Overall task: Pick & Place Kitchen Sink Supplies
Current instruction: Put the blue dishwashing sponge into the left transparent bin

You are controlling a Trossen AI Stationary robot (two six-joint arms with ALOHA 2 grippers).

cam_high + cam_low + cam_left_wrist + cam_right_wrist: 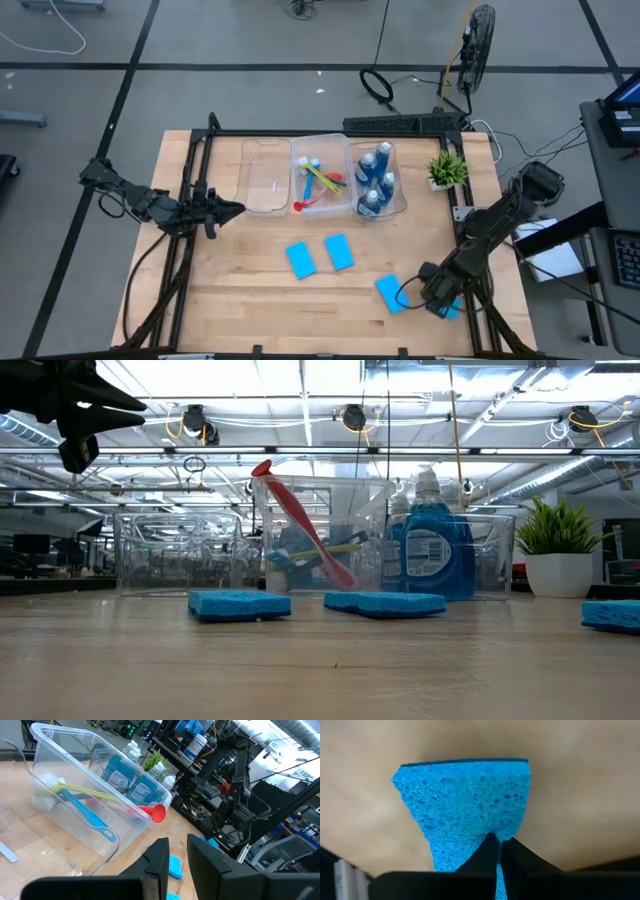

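While the right tool point(496, 842) is pinching a blue sponge point(465, 802) by one edge near the tabletop's point(250, 290) front right corner, the soft foam is risking slipping free on lifting. The left tool point(176, 857), nearly closed and empty, is waiting beside the bins point(320, 178).

A small green potted plant point(447, 168) stands on the wooden table point(250, 290) beside three clear plastic bins point(268, 176).

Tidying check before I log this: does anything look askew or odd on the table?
Yes. The red brush leans out over the middle bin rim, and the right gripper pinches one sponge hard enough to crumple its near edge.
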